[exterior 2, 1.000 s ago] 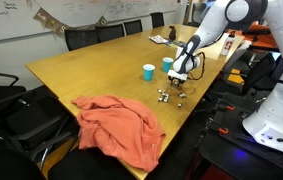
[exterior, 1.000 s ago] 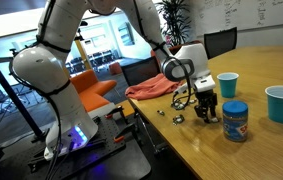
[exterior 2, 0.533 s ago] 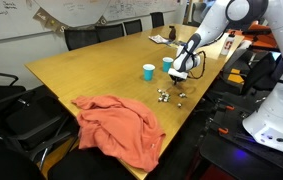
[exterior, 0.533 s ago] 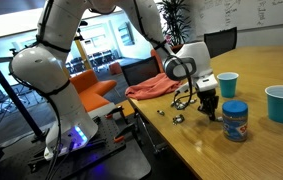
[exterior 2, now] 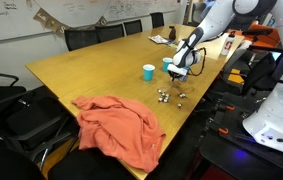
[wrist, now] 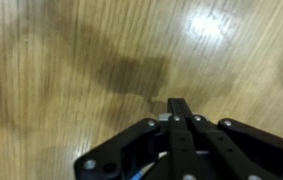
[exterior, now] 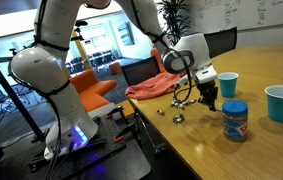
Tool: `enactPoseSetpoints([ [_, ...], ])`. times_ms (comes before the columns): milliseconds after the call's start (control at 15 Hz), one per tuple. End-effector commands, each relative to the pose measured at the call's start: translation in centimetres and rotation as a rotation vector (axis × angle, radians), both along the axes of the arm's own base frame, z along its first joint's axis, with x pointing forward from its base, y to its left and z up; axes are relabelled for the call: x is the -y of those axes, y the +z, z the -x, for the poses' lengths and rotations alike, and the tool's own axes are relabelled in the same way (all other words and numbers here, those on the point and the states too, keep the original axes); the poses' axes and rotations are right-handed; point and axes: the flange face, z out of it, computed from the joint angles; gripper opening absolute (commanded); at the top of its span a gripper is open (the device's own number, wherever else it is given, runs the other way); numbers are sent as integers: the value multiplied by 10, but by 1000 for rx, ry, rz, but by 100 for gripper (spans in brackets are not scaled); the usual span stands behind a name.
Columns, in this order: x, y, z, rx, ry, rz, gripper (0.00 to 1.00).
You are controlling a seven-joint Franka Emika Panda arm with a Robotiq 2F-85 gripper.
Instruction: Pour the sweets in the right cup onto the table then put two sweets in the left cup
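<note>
Where the wrist view looks straight down, the gripper (wrist: 177, 106) comes in from the bottom edge with its two dark fingers pressed together into a single bar, no gap showing; whether anything tiny is pinched between them cannot be told. Beneath it lies only bare table (wrist: 61, 70), light-brown wood with a bright glare patch and a soft shadow of the tool. In an exterior view the arm reaches over the table's edge and the gripper points down above the wood, its tips low over the surface, though contact cannot be judged. Near that edge, on the arm's side of the tool, the sweets (exterior: 178, 118) lie loose on the wood as a few small shiny specks, close together and apart from both cups. Just beside the gripper stands a blue jar (exterior: 235, 121) with a lid and a label, upright. Off to the side of the jar, well apart from the tool, the right cup (exterior: 282, 104) stands upright with its mouth up; what it contains is not visible. Behind the gripper, farther across the table, the left cup (exterior: 227, 85) also stands upright, its inside likewise hidden. Farther back along the edge a pinkish cloth (exterior: 149, 89) lies crumpled on the wood.
</note>
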Motion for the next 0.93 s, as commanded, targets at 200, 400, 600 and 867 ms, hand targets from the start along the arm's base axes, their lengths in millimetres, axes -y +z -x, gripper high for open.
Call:
enactPoseSetpoints([
  [200,-30,132,-16,197,67,-58,0],
  [400,-48,148,-51,215,79,-106,0],
  [600,-62,151,-81,229,95,-137,0],
  [867,-66,140,-114,217,99,-111,0],
])
